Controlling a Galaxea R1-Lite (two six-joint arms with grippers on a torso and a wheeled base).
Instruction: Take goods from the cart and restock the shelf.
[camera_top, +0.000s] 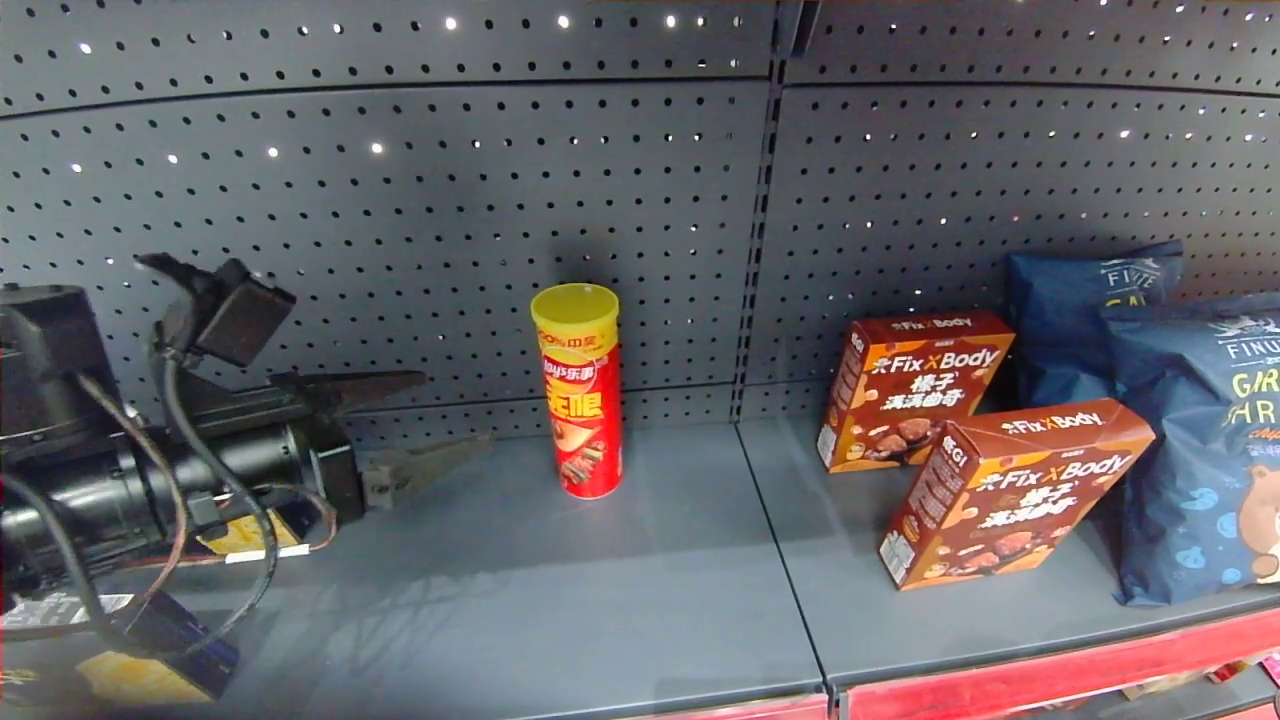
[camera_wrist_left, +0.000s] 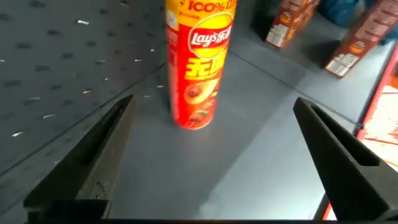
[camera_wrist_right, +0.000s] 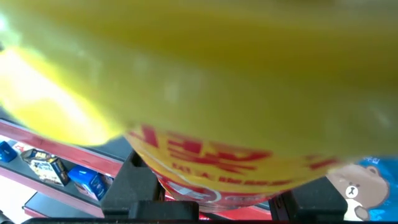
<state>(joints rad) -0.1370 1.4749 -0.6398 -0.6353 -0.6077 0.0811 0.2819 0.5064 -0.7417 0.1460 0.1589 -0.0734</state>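
We log: can (camera_top: 578, 400) red, yellow-lidded | second can (camera_wrist_right: 205, 81) yellow over red | boxes (camera_top: 1010, 490) brown-orange | bags (camera_top: 1195, 440) navy | shelf (camera_top: 600, 580) grey, hole-dotted back, red edge

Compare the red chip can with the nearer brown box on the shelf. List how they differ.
The red chip can is a tall cylinder with a yellow lid; the nearer brown box is a flat rectangular carton. The can stands upright; the box sits tilted. The can stands alone; the box sits beside a second box and blue bags. Both rest on the same shelf.
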